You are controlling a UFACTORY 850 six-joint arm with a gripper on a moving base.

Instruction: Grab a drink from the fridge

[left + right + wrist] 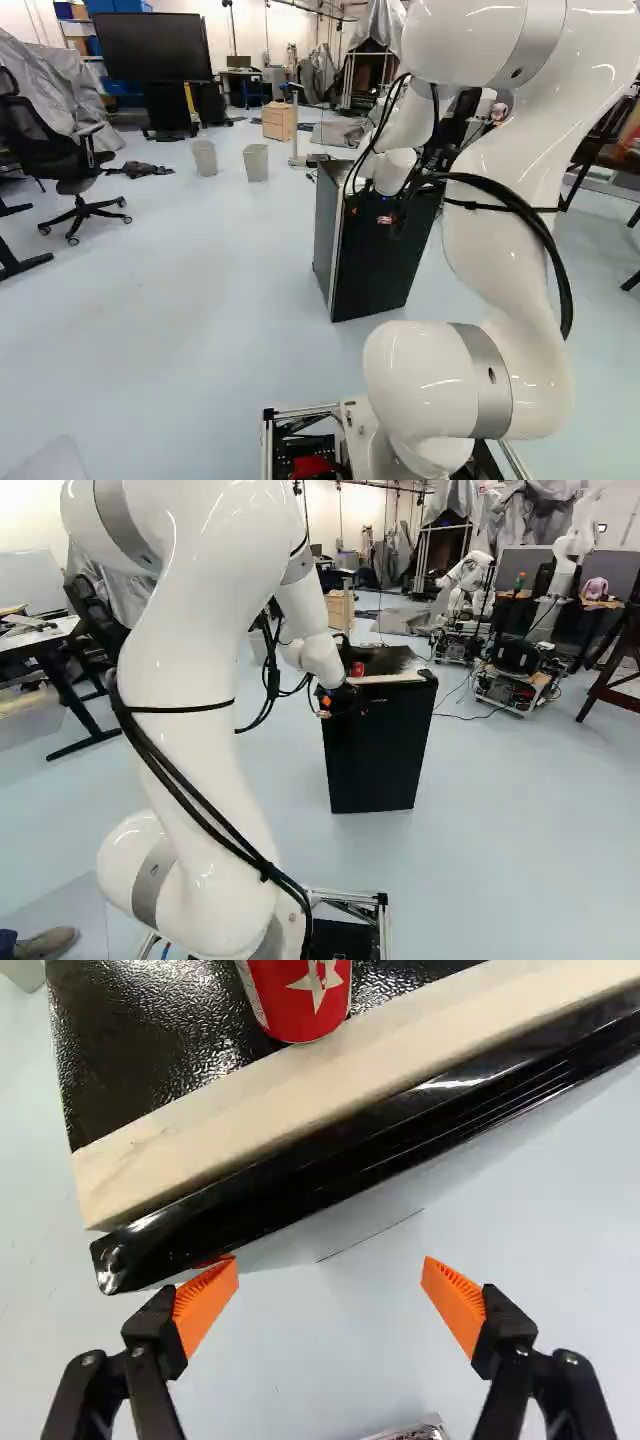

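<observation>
Tally from where I stand: fridge (pixel 375 750), 1. Red can (pixel 300 1005), 1. Near arm (pixel 515 200), 1; gripper (pixel 323 707), 1; fingers (pixel 150 1335), 2; orange pads (pixel 205 1305), 2, one per finger. For another robot (pixel 575 545), I count 2 of the kind. Big screen (pixel 152 47), 1. Waste bins (pixel 256 164), 2. Wooden cabinet (pixel 275 123), 1. Green bottle (pixel 519 582), 1. Office chair (pixel 40 138): 1 in left base view; 1 in right base view, cannot tell if the same.
</observation>
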